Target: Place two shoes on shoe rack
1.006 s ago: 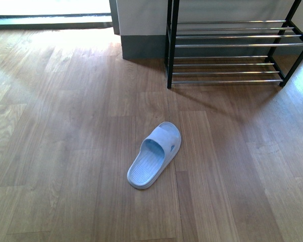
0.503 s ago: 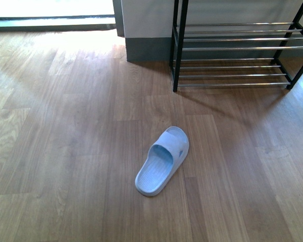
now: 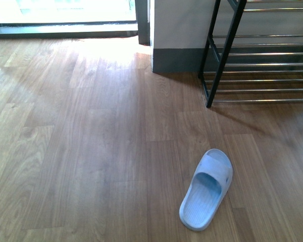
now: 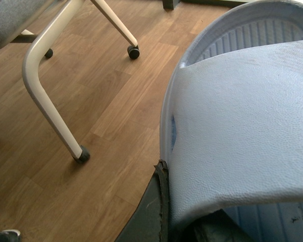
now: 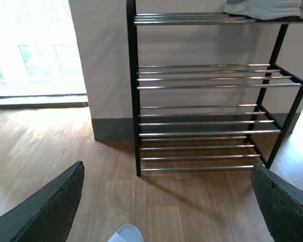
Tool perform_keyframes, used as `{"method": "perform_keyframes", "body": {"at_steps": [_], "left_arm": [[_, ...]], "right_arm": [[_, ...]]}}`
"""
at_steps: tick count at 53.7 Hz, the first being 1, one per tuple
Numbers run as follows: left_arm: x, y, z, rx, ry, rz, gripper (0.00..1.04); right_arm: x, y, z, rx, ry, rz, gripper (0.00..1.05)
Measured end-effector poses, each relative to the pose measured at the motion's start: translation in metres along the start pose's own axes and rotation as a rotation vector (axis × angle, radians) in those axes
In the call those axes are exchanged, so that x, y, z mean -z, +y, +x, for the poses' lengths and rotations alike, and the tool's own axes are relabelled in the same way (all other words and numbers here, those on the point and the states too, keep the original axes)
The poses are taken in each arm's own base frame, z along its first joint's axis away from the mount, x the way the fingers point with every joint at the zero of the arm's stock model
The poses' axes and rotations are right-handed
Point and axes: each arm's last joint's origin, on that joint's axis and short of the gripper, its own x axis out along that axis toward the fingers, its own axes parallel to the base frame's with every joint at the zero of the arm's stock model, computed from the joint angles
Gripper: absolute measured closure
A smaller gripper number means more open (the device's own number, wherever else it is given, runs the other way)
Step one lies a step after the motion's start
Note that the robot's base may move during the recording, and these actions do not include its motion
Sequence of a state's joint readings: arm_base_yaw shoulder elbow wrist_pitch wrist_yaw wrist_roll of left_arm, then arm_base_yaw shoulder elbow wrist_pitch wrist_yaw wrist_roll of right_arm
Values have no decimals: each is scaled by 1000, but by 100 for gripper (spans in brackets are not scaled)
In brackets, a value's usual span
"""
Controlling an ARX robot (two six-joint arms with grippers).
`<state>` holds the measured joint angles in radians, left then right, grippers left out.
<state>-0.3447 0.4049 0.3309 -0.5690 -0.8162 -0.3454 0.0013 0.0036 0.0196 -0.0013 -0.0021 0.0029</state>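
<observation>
Left gripper (image 4: 187, 229) clamps a pale blue slide (image 4: 242, 116); right gripper (image 5: 166, 201) gapes open facing the shoe rack (image 5: 207, 85).

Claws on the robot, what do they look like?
The right claw has two broad, dark grey fingers with rounded tips and a matte surface. The left claw shows only a black, ridged edge; a slide hides the rest. No cables show.

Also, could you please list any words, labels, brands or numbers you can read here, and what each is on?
No readable text anywhere.
The slide on the floor: small dark mark on its strap, too small to read.
The held slide and shoe rack: no markings visible.
</observation>
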Motion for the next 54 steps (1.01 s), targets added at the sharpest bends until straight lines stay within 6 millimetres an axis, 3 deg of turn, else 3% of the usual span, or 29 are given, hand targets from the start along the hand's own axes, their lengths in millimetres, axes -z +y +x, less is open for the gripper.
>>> {"method": "perform_keyframes", "body": {"at_steps": [11, 18, 22, 29, 34, 38, 43, 49, 54], "left_arm": [[0, 0, 0, 0, 0, 0, 103], [0, 0, 0, 1, 0, 0, 103], [0, 0, 0, 0, 0, 0, 103], [0, 0, 0, 1, 0, 0, 103], [0, 0, 0, 1, 0, 0, 103], [0, 0, 0, 1, 0, 0, 103], [0, 0, 0, 1, 0, 0, 103], [0, 0, 0, 1, 0, 0, 103], [0, 0, 0, 1, 0, 0, 103]], "right_arm": [[0, 0, 0, 0, 0, 0, 9], [9, 3, 10, -272, 171, -41, 9], [16, 11, 28, -311, 247, -104, 9], [27, 25, 88, -254, 339, -182, 9], [57, 35, 128, -259, 437, -199, 9], [84, 42, 146, -279, 524, -199, 9], [118, 49, 160, -275, 631, -218, 9], [174, 60, 178, -285, 800, -239, 9], [196, 67, 188, -286, 853, -255, 9]]}}
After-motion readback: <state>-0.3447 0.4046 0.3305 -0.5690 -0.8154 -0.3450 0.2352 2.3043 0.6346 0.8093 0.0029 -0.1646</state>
